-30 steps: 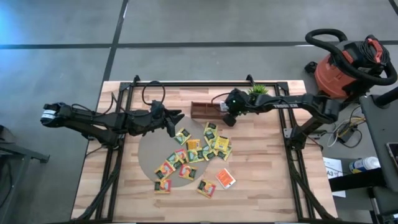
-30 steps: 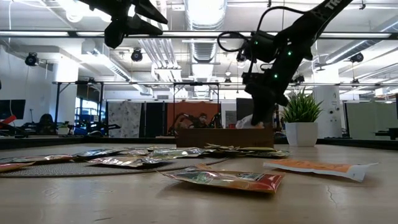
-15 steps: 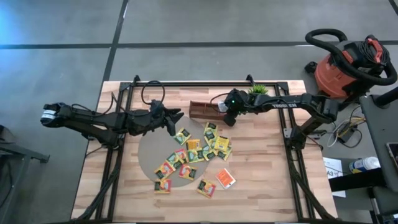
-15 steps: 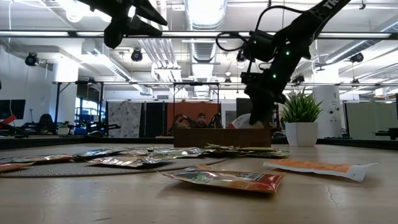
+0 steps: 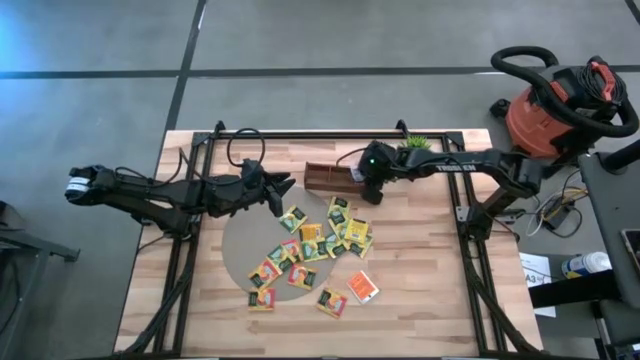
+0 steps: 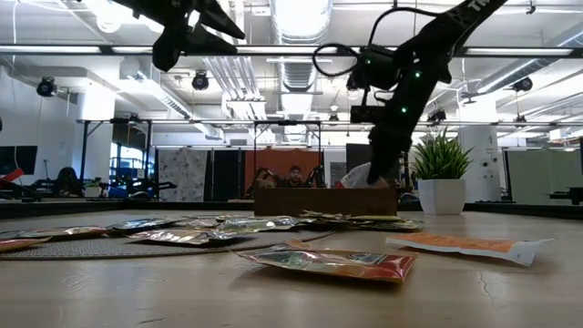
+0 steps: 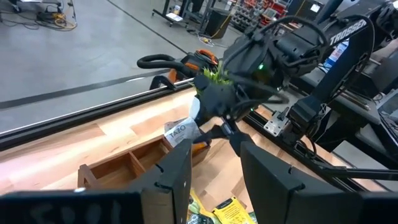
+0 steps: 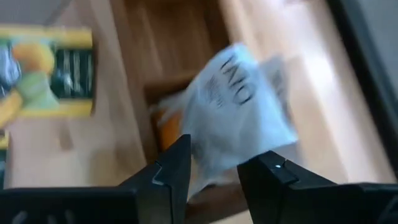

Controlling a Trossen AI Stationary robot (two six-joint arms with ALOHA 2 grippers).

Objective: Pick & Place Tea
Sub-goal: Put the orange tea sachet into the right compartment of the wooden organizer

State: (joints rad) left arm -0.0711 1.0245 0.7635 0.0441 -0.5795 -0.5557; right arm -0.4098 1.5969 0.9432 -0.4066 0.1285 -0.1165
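The right gripper [image 5: 362,186] hangs at the right end of the brown wooden tray [image 5: 322,179], upper centre of the high view, its fingers parted and released around a white sachet [image 8: 239,112] leaning over the tray's end compartment. The left gripper [image 5: 281,191] hovers spread and empty, left of the tray, above the heap of tea sachets [image 5: 312,248] at mid-table. Bare wood lies along the table's [image 5: 430,290] lower and right edges.

Bright ceiling-light glare [image 6: 296,16] in low view; right wrist view seemingly motion-blurred.
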